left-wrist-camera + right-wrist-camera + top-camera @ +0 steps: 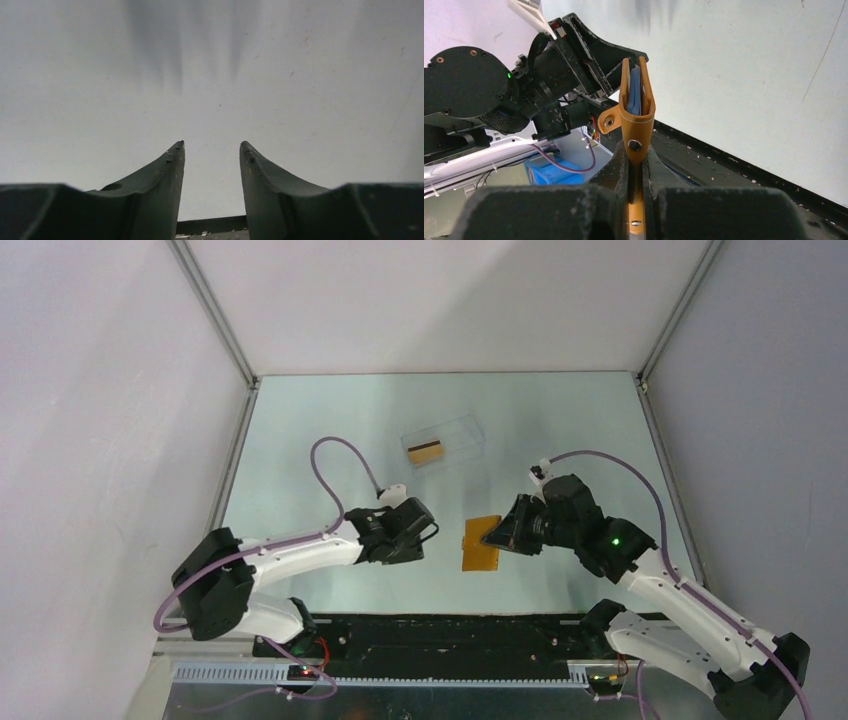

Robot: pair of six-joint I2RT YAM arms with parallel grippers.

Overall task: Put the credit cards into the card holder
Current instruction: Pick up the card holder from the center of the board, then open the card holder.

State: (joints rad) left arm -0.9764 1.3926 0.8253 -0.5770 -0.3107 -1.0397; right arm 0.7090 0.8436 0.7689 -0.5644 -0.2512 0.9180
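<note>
Your right gripper (636, 155) pinches the soft card holder (636, 117) tight. Your left gripper (211, 150) is spread apart and empty. The credit card (425, 451), upper middle, looks thin and slippery, so grab its edges.

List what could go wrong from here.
Right gripper pinches the card holder by one edge; pushing a card in could twist it loose.
Its mouth barely gapes, so a card may jam.
Left gripper is empty; the credit card lies flat inside the clear box, an awkward pick.
</note>
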